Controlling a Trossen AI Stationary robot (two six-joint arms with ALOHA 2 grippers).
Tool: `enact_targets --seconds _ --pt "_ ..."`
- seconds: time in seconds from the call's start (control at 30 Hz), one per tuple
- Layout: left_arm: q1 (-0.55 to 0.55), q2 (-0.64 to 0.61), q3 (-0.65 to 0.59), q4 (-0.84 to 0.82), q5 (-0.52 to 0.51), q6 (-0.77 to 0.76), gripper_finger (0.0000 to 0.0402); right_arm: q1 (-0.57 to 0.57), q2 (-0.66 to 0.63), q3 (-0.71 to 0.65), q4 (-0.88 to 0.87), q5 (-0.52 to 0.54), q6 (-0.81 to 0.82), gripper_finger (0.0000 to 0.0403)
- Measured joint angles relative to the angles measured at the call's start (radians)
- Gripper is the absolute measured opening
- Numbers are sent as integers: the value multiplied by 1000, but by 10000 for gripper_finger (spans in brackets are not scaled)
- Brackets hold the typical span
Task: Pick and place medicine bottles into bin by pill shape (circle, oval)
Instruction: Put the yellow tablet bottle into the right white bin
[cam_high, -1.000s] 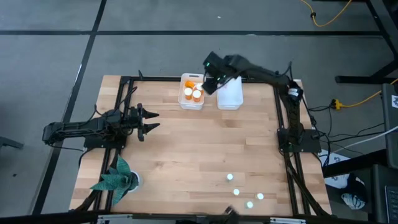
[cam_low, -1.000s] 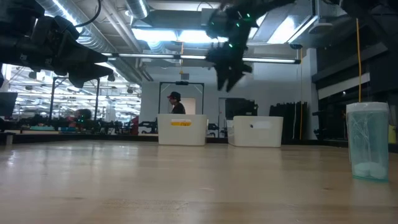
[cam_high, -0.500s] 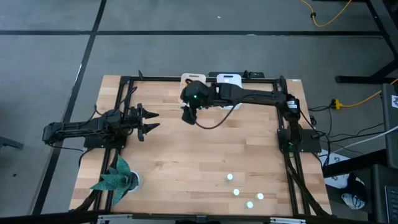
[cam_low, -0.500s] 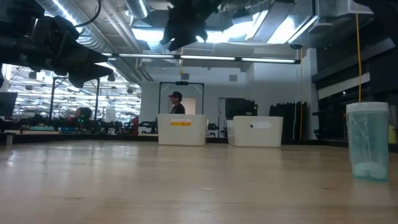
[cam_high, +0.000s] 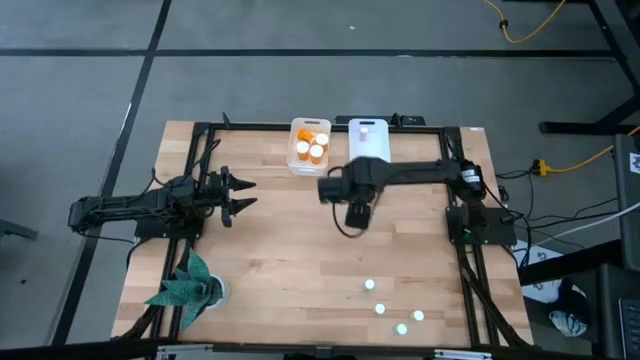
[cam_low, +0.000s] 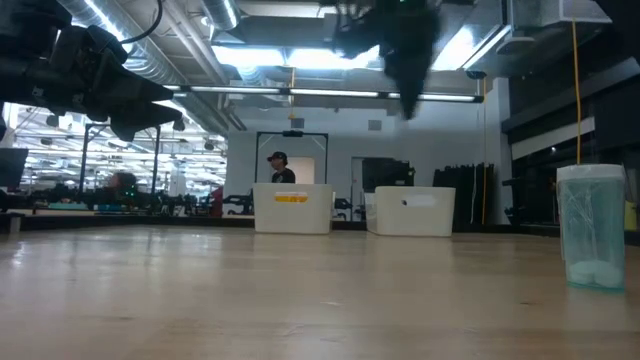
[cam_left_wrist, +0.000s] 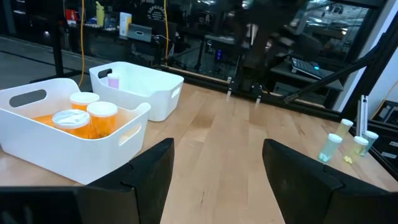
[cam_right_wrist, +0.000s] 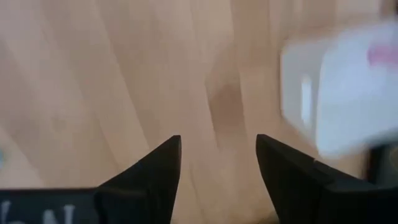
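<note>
Over the wooden worktop (cam_high: 300, 250), hung the right claw (cam_right_wrist: 217, 155) spread and empty; beside it blurred a white bin (cam_right_wrist: 348, 93), contents unreadable. Waited spread, well apart, the left claw (cam_high: 243, 194).

The right arm (cam_high: 420, 172) reaches across the table from the right side, its right gripper (cam_high: 356, 215) raised above the wood with fingers spread apart and nothing between them. The left arm (cam_high: 130, 208) lies low along the left edge, its left gripper (cam_high: 240, 194) pointing inward, fingers parted and empty.
</note>
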Motion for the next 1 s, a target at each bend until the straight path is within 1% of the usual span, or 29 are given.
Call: enact_targets --seconds 0.03,0.07,0.17,0.27,0.33,0.4,0.5,0.6,0.7,0.77,0.83,0.9,1.0 --pt "0 0 0 0 0 0 237 21 -14 -5 9 18 5 209" --pt "0 0 0 0 0 0 237 42 -39 -20 28 12 -8 209" --pt "0 0 0 0 0 0 237 109 -114 -74 11 -93 -35 209" --pt "0 0 0 4 0 0 237 181 -206 -183 15 -116 -18 209" --pt "0 0 0 4 0 0 237 231 -289 -275 15 -120 34 209" --pt "0 0 0 4 0 0 237 284 -370 -377 19 -151 124 209" --pt "0 0 0 5 0 0 237 383 -483 -517 40 -206 364 209" --pt "0 0 0 7 0 0 237 500 -574 -625 45 -205 635 209" --pt "0 0 0 7 0 0 237 622 -615 -709 55 -201 829 209" --pt "0 0 0 7 0 0 237 693 -626 -751 81 -205 905 209" --pt "0 0 0 7 0 0 237 747 -624 -783 134 -205 945 209" --pt "0 0 0 8 0 0 237 789 -624 -810 211 -204 944 209" --pt "0 0 0 8 0 0 237 845 -624 -838 342 -242 940 209"
